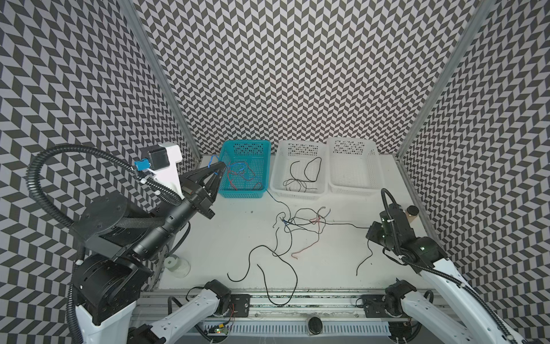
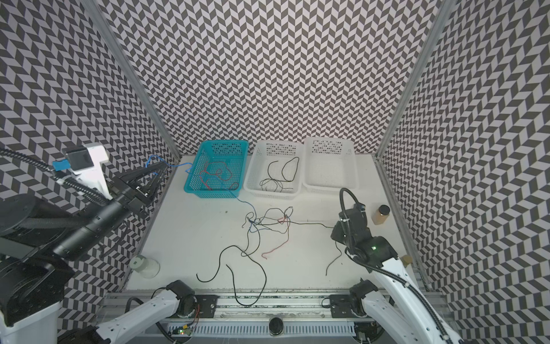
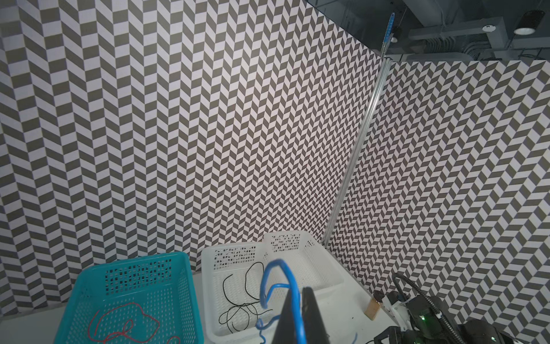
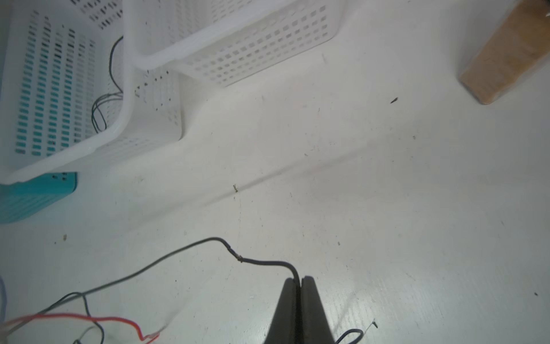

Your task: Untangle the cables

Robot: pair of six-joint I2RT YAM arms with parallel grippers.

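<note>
Jaws of the left gripper (image 1: pixel 219 167) pinch one blue cable (image 3: pixel 278 262), raised beside the single teal basket (image 1: pixel 248 147). The right gripper (image 4: pixel 300 283) has its jaws pinching one black cable (image 4: pixel 262 262) low over the counter (image 1: pixel 327 262). Other cables (image 1: pixel 290 222) lie tangled mid-counter. Two white baskets (image 1: pixel 300 149) stand alongside. Red strands lie in the teal one, black strands in the white one next to it.

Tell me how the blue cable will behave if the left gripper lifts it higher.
Probably floppy: the blue cable curls in loose loops at the shut left gripper and sags across the teal basket. Likely light, being so thin. It may drag the tangle along, since its far end appears to run into it.
</note>
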